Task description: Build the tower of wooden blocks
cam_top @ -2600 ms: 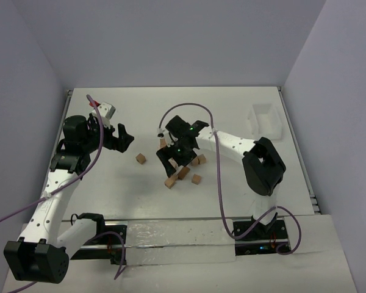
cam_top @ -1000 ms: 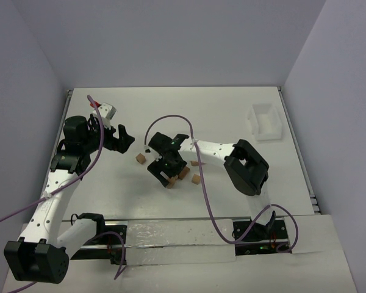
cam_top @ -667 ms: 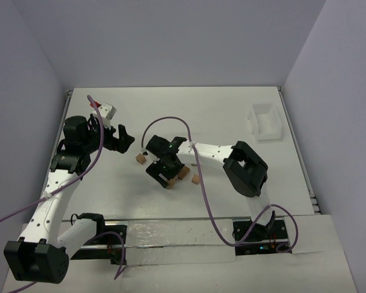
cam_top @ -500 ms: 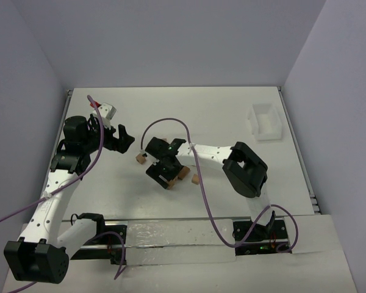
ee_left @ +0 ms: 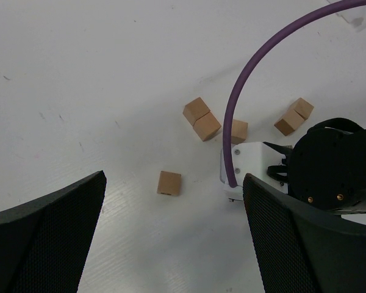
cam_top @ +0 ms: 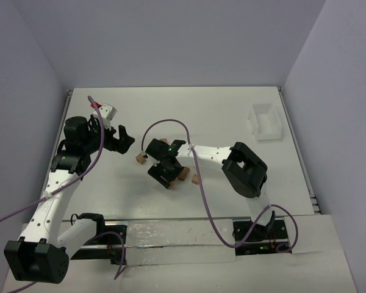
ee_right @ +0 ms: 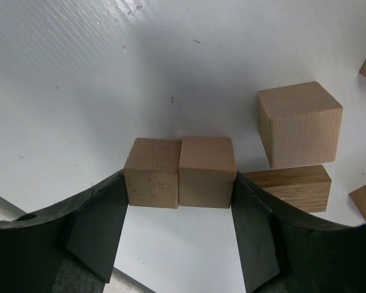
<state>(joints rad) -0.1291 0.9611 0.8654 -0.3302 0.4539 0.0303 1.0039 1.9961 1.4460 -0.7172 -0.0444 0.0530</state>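
The right gripper (cam_top: 165,175) is clamping a pair of wood blocks (ee_right: 180,171) between its fingers (ee_right: 91,232) (the two are sitting side by side, touching, on the table (ee_right: 79,73)). More loose blocks (ee_right: 299,122) are lying just beside that gripper, while the left gripper (cam_top: 125,138) is hovering well apart from it, jaws spread wide, holding nothing.

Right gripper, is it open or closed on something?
The right gripper is closed on two wood blocks: in the right wrist view its pads touch the outer faces of the side-by-side pair on the table.
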